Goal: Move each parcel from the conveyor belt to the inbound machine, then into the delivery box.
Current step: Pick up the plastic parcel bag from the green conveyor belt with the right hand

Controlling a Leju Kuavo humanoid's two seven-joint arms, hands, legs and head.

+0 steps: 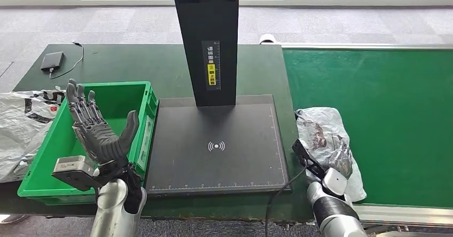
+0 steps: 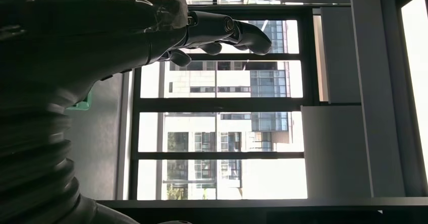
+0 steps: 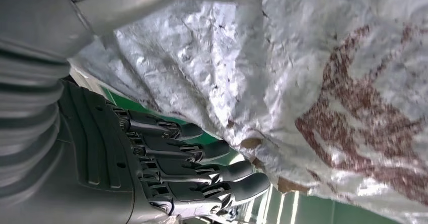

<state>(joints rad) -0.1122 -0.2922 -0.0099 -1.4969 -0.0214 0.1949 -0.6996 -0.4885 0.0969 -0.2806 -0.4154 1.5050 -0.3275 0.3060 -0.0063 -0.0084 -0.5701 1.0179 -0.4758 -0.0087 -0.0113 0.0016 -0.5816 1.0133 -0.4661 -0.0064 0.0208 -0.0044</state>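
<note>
Crinkled plastic parcel (image 1: pixel 327 135) on the belt (image 1: pixel 384 114): right hand (image 1: pixel 337 161) has its fingers (image 3: pixel 202 168) under its edge, grip unclear. Close firmly before lifting toward the scanner plate (image 1: pixel 216 143); left hand (image 1: pixel 99 130) is spread, empty.

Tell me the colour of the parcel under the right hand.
Silvery white with dark red print on the parcel, clearest in the right wrist view.

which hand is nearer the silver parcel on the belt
Right. The right hand is on the silver parcel, fingers at its edge. The left hand is raised, open, over the green box.

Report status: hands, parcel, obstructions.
Left hand raised open above the green bin. Right hand on silver parcel at the conveyor belt edge; grip unconfirmed. Scanner plate unobstructed.
</note>
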